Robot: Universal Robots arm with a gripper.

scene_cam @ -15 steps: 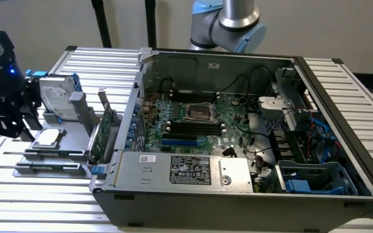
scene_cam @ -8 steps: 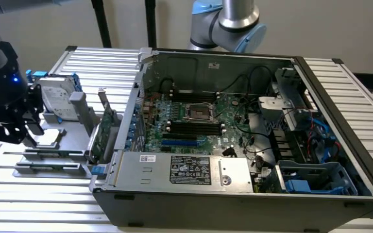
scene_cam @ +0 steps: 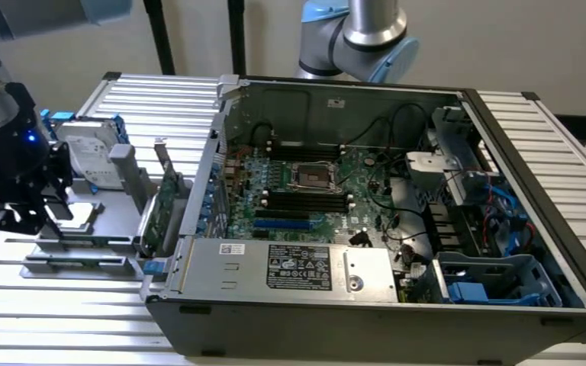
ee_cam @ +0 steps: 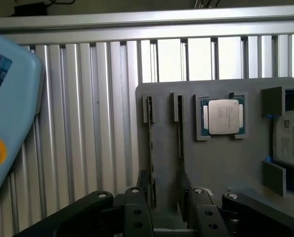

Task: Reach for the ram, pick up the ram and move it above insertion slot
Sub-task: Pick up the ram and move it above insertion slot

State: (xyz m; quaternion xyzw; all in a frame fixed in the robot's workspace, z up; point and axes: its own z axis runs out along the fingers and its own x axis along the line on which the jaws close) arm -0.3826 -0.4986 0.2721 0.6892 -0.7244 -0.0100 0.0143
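Wrist view: the black two-fingered gripper (ee_cam: 166, 185) stands part open with nothing in its grasp, poised over the near edge of a flat grey holder plate (ee_cam: 226, 163). The ram (ee_cam: 150, 143), a thin dark-edged stick, stands on edge in a slot of that plate. Its long axis runs straight away from the hand, and its near end lies beside one finger; whether they touch cannot be told. A second like stick (ee_cam: 180, 128) stands parallel in the neighbouring slot, toward the other finger. Farther out, a square pocket holds a silver-capped processor chip (ee_cam: 225, 116), and off to that side sits a blue-framed silver hard drive (ee_cam: 290, 136). In the exterior view the open black computer case (scene_cam: 375, 320) lies well apart from the hand, its motherboard's black slots (scene_cam: 304, 200) showing.
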